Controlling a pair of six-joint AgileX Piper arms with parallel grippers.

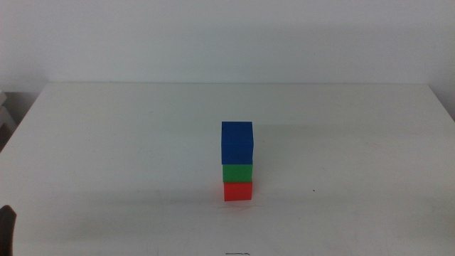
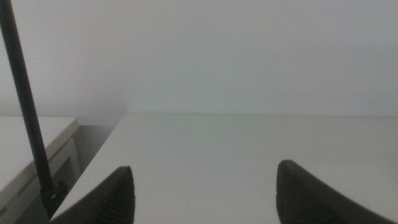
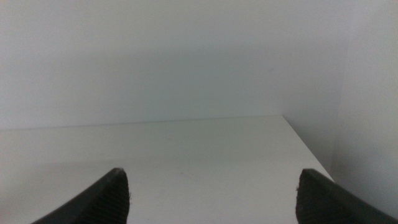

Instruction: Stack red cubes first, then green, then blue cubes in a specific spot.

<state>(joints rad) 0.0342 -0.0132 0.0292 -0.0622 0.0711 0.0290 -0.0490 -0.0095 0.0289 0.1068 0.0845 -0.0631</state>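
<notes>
In the middle view a three-cube stack stands near the centre of the white table [image 1: 106,142]. The red cube [image 1: 238,191] is at the bottom, the green cube [image 1: 237,173] sits on it, and the blue cube [image 1: 237,143] is on top. The spot under the stack is hidden by the red cube. My left gripper [image 2: 205,193] is open over bare tabletop, and only a dark sliver of it [image 1: 6,227] shows at the lower left edge of the middle view. My right gripper [image 3: 214,196] is open too, with nothing between its jaws, and is out of the middle view.
A white wall runs behind the table's far edge. A thin dark pole [image 2: 25,106] and a low white shelf [image 2: 31,143] stand beyond the table's side edge in the left wrist view. The table's far corner [image 3: 283,116] shows in the right wrist view.
</notes>
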